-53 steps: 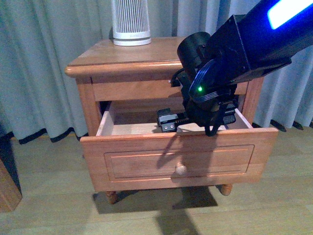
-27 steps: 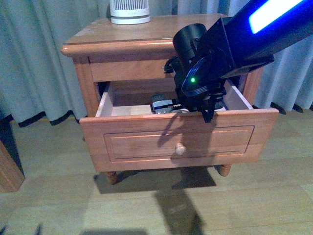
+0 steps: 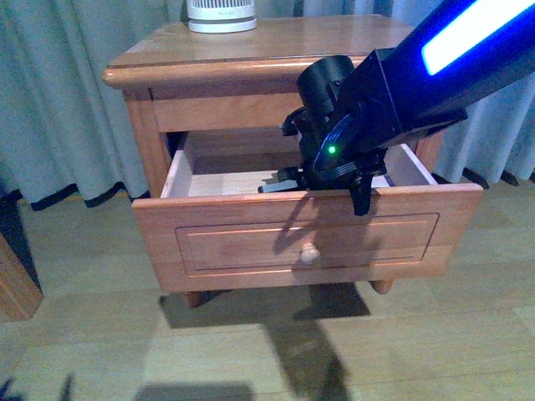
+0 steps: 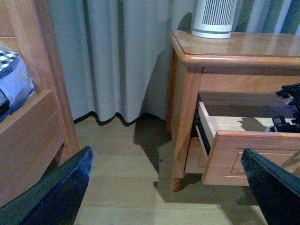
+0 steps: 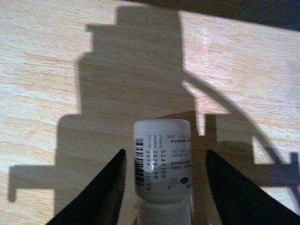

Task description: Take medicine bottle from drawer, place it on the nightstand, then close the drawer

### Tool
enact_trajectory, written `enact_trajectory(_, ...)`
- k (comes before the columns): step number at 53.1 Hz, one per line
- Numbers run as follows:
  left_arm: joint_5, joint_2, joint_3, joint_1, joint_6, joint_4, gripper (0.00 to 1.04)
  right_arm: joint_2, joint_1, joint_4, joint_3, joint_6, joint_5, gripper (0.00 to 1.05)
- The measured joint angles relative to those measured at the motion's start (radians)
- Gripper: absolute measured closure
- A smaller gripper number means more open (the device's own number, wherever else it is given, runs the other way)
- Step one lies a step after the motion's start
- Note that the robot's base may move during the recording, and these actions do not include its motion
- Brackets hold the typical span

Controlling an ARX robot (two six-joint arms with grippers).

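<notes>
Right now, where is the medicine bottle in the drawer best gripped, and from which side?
Grip the medicine bottle by its labelled body, across the round sides, from above. It seems to lie flat on the drawer floor; the open right gripper straddles it, fingers clear of both sides.

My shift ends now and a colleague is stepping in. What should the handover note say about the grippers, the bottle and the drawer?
Right gripper: open, reaching into the drawer, one finger on each side of the medicine bottle, with gaps on both sides, so not gripping.
Left gripper: open, empty, off to the side of the nightstand.
Bottle: on the drawer floor.
Done: drawer is open.
Left: grip the bottle, lift it out, set it on the nightstand top, close the drawer.
</notes>
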Motion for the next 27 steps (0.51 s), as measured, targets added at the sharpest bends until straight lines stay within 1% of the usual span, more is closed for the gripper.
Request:
enact_trajectory(3,0.0,0.0,0.0,0.0,0.0,0.0,0.07,-0.003,0.0,0.01,-0.01,0.001,-0.005,0.73)
enact_trajectory(5,0.0,0.0,0.0,0.0,0.0,0.0,0.07,-0.007,0.0,0.013,-0.014,0.003,-0.01,0.74)
enact_trajectory(16,0.0,0.0,0.0,0.0,0.0,0.0,0.07,-0.036,-0.002,0.043,-0.064,0.024,-0.039,0.74)
enact_trajectory(27,0.0,0.0,0.0,0.0,0.0,0.0,0.07,-0.143,0.002,0.119,-0.166,0.03,-0.087,0.74)
